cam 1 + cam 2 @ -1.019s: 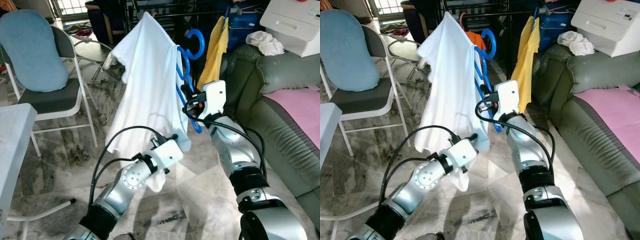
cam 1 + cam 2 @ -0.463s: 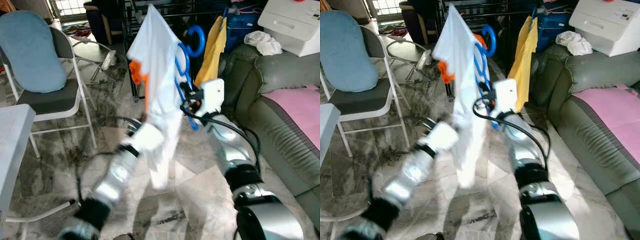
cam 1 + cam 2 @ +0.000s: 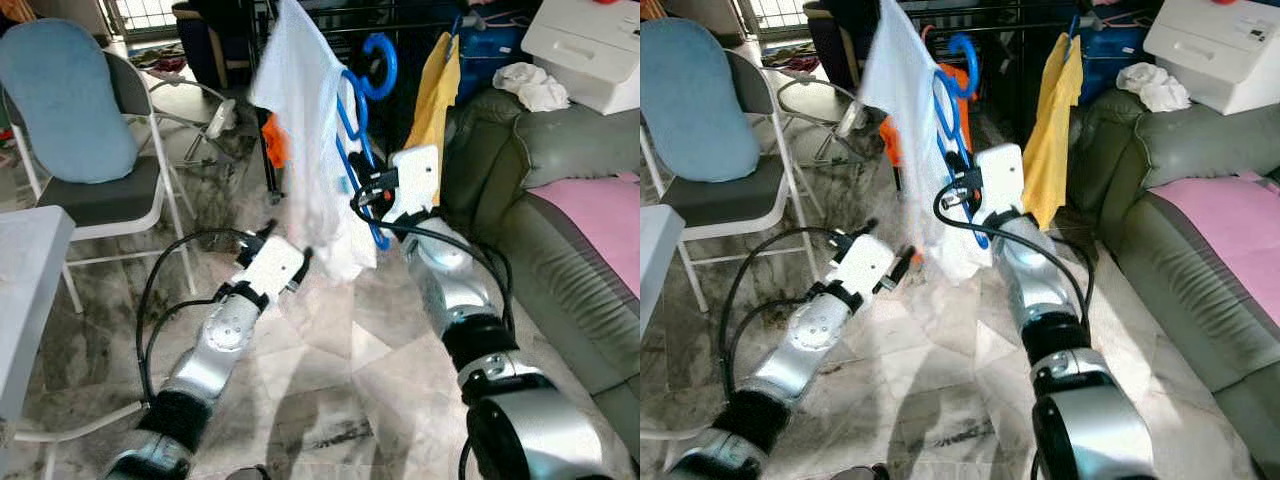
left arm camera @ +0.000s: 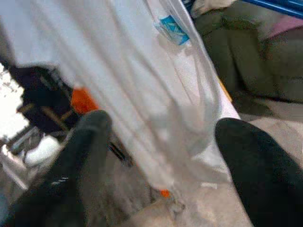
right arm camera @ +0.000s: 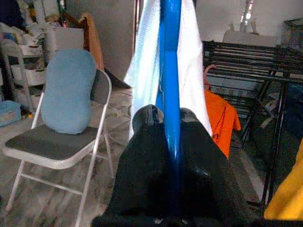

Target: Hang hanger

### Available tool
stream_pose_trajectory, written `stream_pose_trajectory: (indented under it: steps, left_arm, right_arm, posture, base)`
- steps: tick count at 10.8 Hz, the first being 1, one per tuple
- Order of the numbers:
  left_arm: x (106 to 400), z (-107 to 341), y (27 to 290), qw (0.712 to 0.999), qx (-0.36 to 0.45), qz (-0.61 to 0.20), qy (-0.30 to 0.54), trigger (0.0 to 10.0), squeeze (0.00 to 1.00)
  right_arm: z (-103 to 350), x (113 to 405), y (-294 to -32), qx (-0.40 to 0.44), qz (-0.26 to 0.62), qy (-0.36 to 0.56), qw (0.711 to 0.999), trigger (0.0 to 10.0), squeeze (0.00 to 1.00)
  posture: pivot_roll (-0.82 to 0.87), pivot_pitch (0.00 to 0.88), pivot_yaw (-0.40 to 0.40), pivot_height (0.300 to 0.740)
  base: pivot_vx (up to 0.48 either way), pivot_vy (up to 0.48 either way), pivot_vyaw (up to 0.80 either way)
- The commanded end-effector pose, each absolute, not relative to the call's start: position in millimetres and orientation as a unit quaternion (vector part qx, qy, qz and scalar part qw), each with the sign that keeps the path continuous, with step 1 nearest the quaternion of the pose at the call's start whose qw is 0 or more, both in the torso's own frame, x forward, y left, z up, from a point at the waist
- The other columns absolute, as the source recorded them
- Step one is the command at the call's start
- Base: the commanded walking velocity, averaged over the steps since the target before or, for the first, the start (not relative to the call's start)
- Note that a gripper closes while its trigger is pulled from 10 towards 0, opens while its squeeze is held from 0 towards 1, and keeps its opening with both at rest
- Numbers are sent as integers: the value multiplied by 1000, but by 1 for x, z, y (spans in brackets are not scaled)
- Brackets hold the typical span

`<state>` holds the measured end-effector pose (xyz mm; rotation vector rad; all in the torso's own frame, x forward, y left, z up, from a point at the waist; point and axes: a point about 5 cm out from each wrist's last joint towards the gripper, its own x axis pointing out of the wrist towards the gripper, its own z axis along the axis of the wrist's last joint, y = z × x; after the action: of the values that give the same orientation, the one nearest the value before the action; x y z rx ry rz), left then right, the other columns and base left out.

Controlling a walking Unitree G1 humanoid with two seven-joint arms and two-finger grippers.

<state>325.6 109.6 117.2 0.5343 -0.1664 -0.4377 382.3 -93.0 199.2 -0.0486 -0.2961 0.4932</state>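
Observation:
A blue plastic hanger point(image 3: 352, 120) carries a white shirt point(image 3: 305, 120) that hangs down in front of the black drying rack point(image 3: 1040, 22). My right gripper point(image 3: 362, 192) is shut on the hanger's lower part; in the right wrist view its fingers point(image 5: 147, 142) clamp the blue bar point(image 5: 169, 71). The hanger's hook point(image 3: 385, 68) points up, close to the rack. My left gripper point(image 3: 287, 243) is open just below and left of the shirt's hem. In the left wrist view the shirt point(image 4: 142, 71) hangs ahead of its spread fingers point(image 4: 90, 142).
A yellow garment point(image 3: 435, 90) and an orange one point(image 3: 275, 140) hang on the rack. A folding chair with a blue cushion point(image 3: 70, 100) stands at the left, beside a white table corner point(image 3: 30, 260). A grey-green sofa point(image 3: 560, 150) with a pink cover point(image 3: 600, 200) runs along the right.
My left gripper has let go of the shirt's hem and pulled back to the left. The shirt has swung and hangs narrower. The right gripper has carried the hanger slightly left.

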Motion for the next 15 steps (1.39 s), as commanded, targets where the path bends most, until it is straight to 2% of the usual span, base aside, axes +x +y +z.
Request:
stream_pose_trajectory:
  steps: [1,2,4,6,7,9,11,14,15]
  left_arm:
    - [322,117,117,929,283,-222,-84,10000,1000]
    - [318,121,148,920,322,-208,-85,10000,1000]
    - [313,139,192,900,386,-183,-92,10000,1000]
    - [303,152,221,864,459,-181,-99,10000,1000]
    - [301,150,225,854,476,-186,-94,10000,1000]
    - [293,140,225,831,499,-235,-77,10000,1000]
    - [295,148,219,814,504,-276,-84,10000,1000]
    - [302,161,217,817,492,-285,-99,10000,1000]
    - [298,155,215,811,484,-318,-78,10000,1000]
  right_arm:
    - [212,383,-98,-24,252,-173,952,10000,0]
    - [205,379,-110,-29,293,-160,942,10000,0]
    - [185,368,-132,-48,361,-115,924,10000,0]
    - [169,353,-150,-73,453,-63,887,10000,0]
    - [168,351,-153,-73,467,-52,880,10000,0]
    - [164,340,-163,-81,544,-6,835,10000,0]
    - [161,330,-169,-105,609,36,786,10000,0]
    - [158,328,-169,-127,629,50,765,10000,0]
    - [155,325,-167,-144,639,56,753,10000,0]
  posture:
    - [-1,68,-16,740]
    - [6,72,-15,740]
    - [17,75,-17,740]
    - [23,75,-15,740]
    - [23,75,-14,740]
    - [20,75,-7,740]
    - [20,67,2,740]
    - [22,62,4,740]
    - [18,60,8,740]
  base:
    - [0,0,0]
    - [0,0,0]
    - [0,0,0]
    - [0,0,0]
    - [0,0,0]
    - [0,0,0]
    - [0,0,0]
    - [0,0,0]
    - [0,0,0]
